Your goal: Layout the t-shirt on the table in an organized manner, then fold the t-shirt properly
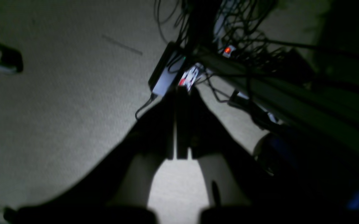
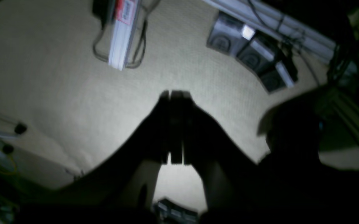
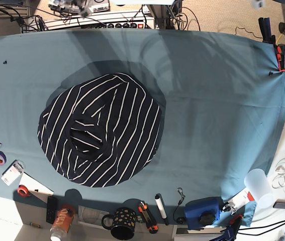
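Base view: overhead, looking straight down on the table (image 3: 222, 100), whole cloth in frame, taken from far. Left wrist view: behind the left gripper (image 1: 179, 93), facing carpet floor (image 1: 58, 109) beside the table, close. Right wrist view: behind the right gripper (image 2: 174, 93), likewise facing carpet. Neither wrist view shares the tabletop.

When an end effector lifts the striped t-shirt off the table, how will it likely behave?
The t-shirt lies in a rounded, rumpled heap with a dark hollow, so it probably drapes limply from a pinch. Overlapping layers may lift together. On the cloth table, pushing would likely bunch it rather than slide it.
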`<state>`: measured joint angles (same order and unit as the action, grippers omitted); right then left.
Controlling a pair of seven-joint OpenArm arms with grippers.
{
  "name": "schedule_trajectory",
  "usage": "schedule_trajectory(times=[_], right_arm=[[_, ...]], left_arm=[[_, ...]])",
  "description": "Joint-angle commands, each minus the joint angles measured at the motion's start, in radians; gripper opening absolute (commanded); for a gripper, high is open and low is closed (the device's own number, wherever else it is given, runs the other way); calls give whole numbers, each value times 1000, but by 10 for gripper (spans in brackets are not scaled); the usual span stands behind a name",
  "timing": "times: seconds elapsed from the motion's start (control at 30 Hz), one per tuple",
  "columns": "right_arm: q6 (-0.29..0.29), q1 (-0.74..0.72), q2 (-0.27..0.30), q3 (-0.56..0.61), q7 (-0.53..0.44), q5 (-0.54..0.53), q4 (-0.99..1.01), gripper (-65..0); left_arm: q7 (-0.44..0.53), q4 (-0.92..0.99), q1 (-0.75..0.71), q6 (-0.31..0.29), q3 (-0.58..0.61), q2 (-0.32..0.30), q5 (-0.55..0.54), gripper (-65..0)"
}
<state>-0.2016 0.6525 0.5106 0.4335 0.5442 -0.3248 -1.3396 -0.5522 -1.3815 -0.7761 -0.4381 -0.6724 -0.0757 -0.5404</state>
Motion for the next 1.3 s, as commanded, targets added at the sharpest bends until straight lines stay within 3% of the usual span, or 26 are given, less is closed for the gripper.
schedule_trajectory(times=[0.0,0.13,0.3,0.53,0.63,0.73,0.9,1.13,1.27], right_arm=[[-3,25,21,-3,9,-3,-43,-650],[3,100,35,-40,73,34,-182,-650],[3,214,35,-180,167,25,-356,-650],[-3,385,35,-408,262,-121,-630,-650],[-66,445,35,-492,281,-149,-772,-650],[-122,467,35,-568,291,-192,-914,-650],[-124,410,35,-663,290,-191,-1017,-650],[-127,242,32,-684,273,-198,-1017,-650],[-127,151,32,-684,254,-139,-1017,-650]], left_arm=[[-19,-56,-36,-8,-4,-7,-34,-650],[-107,-227,-127,-8,-4,-5,-116,-650],[-203,-416,-223,-8,-4,-5,-198,-650],[-366,-628,-294,-8,-4,-4,-350,-650],[-427,-722,-304,-8,-4,-5,-379,-650],[-424,-816,-307,-8,-4,-5,-388,-650],[-345,-959,-304,-10,-4,-5,-388,-650],[-184,-975,-225,-187,-4,-5,-382,-650],[-151,-975,-128,-187,-4,-5,-279,-650]])
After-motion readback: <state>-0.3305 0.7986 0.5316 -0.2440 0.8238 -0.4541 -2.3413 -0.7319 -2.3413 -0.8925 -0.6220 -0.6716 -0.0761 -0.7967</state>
